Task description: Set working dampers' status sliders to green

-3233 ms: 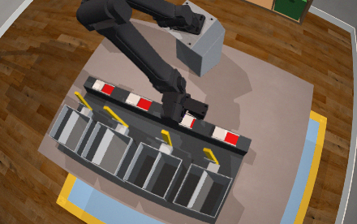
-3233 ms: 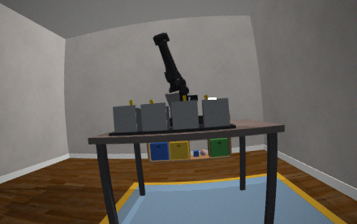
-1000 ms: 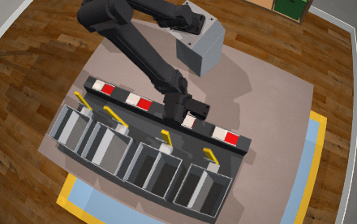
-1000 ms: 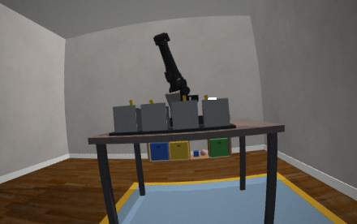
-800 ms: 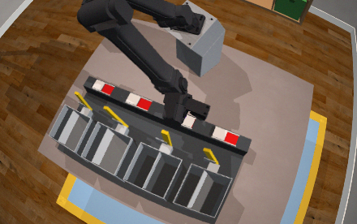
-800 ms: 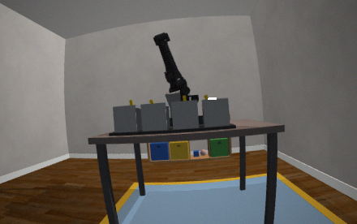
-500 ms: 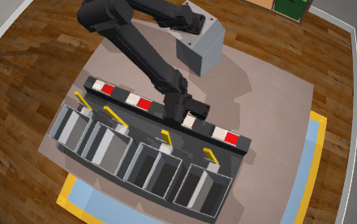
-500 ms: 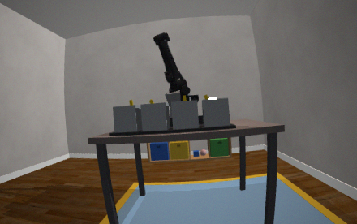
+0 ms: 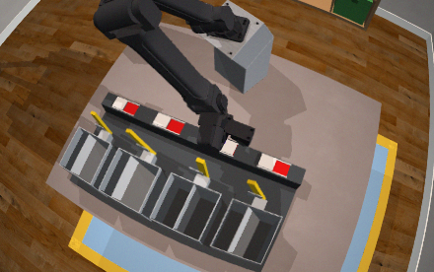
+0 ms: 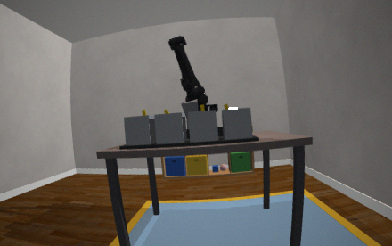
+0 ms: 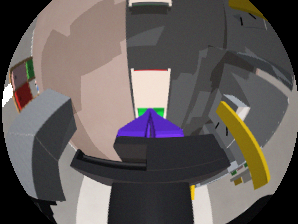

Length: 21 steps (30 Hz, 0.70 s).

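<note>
Purple fingertips of the black parallel gripper [image 11: 150, 125] stood together with nothing between them, at the third white-covered status slider [image 9: 229, 147] [image 11: 150, 90] from the left in the top view, where green showed beside the fingers and a thin red strip at the far end. Four grey open-topped box dampers with yellow levers stood behind the dark slider rail [image 9: 244, 155]; the other three sliders showed red beside white covers.

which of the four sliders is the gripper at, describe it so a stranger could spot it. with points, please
On the table [image 9: 340, 113] [image 10: 285, 136], a long dark strip [image 9: 245, 157] runs in front of four open boxes. The slider [image 9: 229, 147] [image 11: 150, 90] is third from the strip's left end in the top view, beneath the gripper [image 11: 150, 111]. It alone shows green.
</note>
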Available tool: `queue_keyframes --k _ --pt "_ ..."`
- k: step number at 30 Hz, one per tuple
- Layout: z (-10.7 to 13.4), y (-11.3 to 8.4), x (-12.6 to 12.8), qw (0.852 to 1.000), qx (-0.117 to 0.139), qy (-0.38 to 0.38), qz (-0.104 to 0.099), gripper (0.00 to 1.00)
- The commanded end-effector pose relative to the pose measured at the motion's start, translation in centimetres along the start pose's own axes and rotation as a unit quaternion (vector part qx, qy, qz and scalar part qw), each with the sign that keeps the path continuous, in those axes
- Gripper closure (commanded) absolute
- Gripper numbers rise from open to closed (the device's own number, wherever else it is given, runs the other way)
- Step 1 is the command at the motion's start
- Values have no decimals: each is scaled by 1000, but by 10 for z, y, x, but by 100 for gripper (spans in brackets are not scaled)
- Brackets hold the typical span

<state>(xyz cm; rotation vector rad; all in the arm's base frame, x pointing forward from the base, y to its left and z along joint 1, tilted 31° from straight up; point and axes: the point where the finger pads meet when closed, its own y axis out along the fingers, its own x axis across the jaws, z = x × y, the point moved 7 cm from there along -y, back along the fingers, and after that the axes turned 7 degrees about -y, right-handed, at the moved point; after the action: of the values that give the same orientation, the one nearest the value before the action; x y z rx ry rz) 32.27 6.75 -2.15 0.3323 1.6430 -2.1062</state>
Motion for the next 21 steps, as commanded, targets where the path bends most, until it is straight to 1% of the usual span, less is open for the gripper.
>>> queue_keyframes --k 1,11,13,15,18,21 --pt "3 5 4 1000 1 -3 -6 100" --pt "4 1 6 1000 -1 -7 -5 100" --pt "3 -5 4 1000 -2 -7 -3 100" --pt "0 -9 4 1000 -4 -6 -1 100" --pt "1 -10 2 1000 -2 -1 0 100" --pt "0 -18 3 1000 -2 -3 0 100"
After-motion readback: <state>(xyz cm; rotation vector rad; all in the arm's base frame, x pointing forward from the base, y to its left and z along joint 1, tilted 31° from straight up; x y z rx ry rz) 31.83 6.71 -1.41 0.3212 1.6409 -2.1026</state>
